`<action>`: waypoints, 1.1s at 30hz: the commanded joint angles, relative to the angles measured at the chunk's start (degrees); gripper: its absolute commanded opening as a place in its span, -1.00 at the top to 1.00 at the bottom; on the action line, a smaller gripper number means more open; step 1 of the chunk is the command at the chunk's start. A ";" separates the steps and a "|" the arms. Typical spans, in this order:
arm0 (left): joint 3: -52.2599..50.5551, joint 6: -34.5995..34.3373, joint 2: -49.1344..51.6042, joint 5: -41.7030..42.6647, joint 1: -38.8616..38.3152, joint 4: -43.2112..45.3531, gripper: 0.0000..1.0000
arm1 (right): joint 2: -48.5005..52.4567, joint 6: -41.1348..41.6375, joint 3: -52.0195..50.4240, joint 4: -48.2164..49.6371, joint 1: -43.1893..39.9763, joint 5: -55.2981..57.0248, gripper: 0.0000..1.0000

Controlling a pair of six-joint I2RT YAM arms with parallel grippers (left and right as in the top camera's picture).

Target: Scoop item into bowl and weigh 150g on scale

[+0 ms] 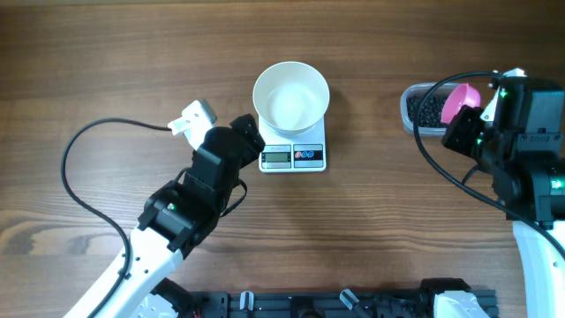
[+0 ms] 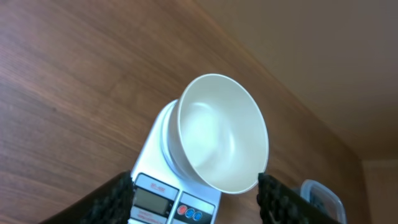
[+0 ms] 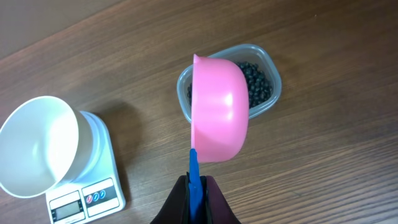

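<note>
At mid-table, the bowl sat empty on the scale; beads lay in the tub at right. Over it, the right gripper pinched the scoop by its handle. The left gripper hovered beside the scale, fingers spread.

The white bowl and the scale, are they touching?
Touching. The left wrist view shows the white bowl resting with its base on the scale.
</note>
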 commanded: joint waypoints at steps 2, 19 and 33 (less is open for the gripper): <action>2.71 3.61 0.33 1.25 -1.99 -2.23 0.30 | 0.22 -0.76 1.46 -0.07 -0.24 -0.96 0.91; 2.71 15.74 20.55 0.55 -14.80 3.37 0.92 | 0.22 -3.76 1.46 1.55 -0.24 -6.49 0.91; 2.69 15.74 37.20 -2.27 -14.71 11.93 0.92 | 0.22 -3.74 1.46 4.33 -0.24 -6.27 0.91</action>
